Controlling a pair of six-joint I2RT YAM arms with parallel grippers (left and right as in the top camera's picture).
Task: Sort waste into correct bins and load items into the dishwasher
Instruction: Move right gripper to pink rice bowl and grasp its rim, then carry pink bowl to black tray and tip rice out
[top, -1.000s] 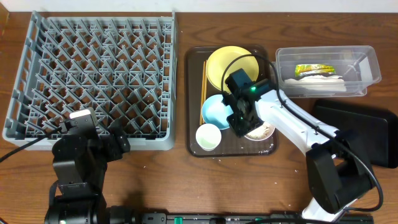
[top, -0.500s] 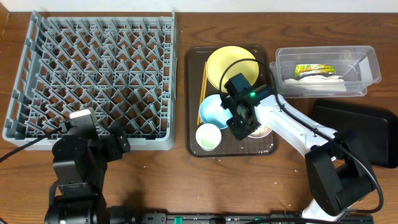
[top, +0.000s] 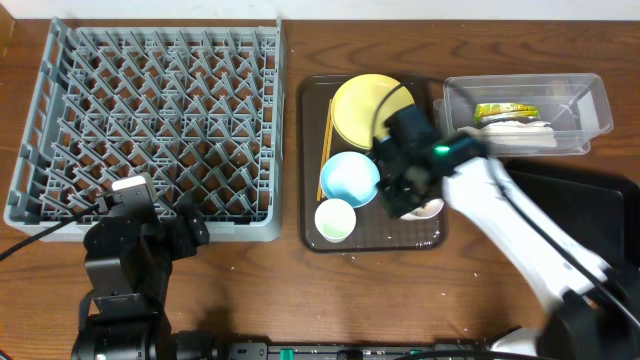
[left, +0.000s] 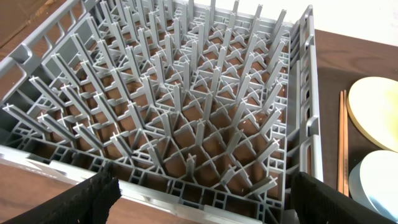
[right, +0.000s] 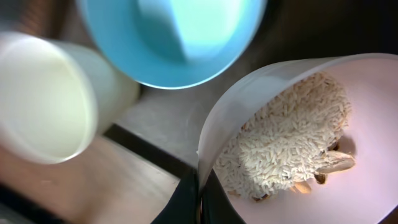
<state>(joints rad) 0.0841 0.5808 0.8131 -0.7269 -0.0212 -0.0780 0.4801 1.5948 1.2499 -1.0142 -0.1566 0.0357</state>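
Two right fingers (right: 184, 205) are clamping the rim of the white bowl (right: 373, 118), rice (right: 280, 149) inside; left fingers (left: 84, 199) are hanging spread by the rack (left: 306, 93).

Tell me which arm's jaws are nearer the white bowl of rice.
Right. The right arm has its jaws shut on the white bowl, at its rim; the left arm sits, jaws open, by the grey rack, well away.

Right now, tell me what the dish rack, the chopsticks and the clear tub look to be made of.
Dish rack: grey moulded plastic, matte; uniform colour, thin lattice walls and pegs.
Chopsticks: probably wood or bamboo; tan, dull, slender sticks.
Clear tub: transparent plastic, glossy; contents show through its walls.
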